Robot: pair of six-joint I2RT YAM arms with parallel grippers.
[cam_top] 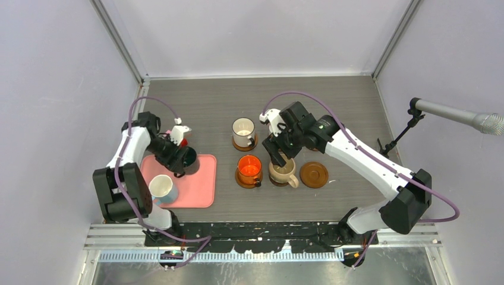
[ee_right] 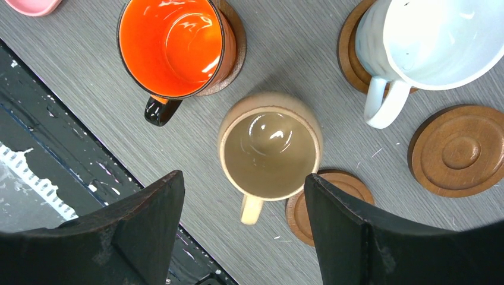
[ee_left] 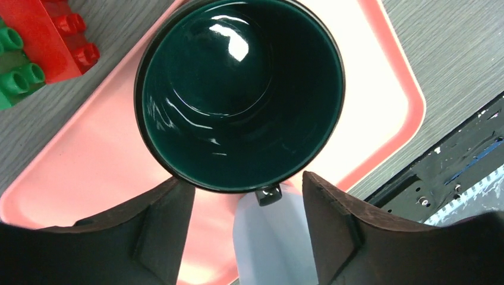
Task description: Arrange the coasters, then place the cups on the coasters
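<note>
My left gripper (cam_top: 178, 161) hangs over the pink tray (cam_top: 202, 184), open. The dark green cup (ee_left: 241, 95) stands on the tray, its handle (ee_left: 270, 195) in the gap between my left gripper's (ee_left: 243, 181) fingers and touching neither. A light blue cup (cam_top: 161, 189) stands at the tray's near end. My right gripper (ee_right: 243, 177) is open above the tan cup (ee_right: 270, 148), which stands on a coaster. The orange cup (ee_right: 172, 47) and a white cup (ee_right: 428, 41) each sit on a coaster. Two other coasters lie bare.
Red (ee_left: 53, 35) and green (ee_left: 15, 65) toy blocks lie on the table just beyond the tray's far edge. A microphone on a stand (cam_top: 457, 116) reaches in from the right. The black base rail (ee_right: 35, 136) runs along the near table edge.
</note>
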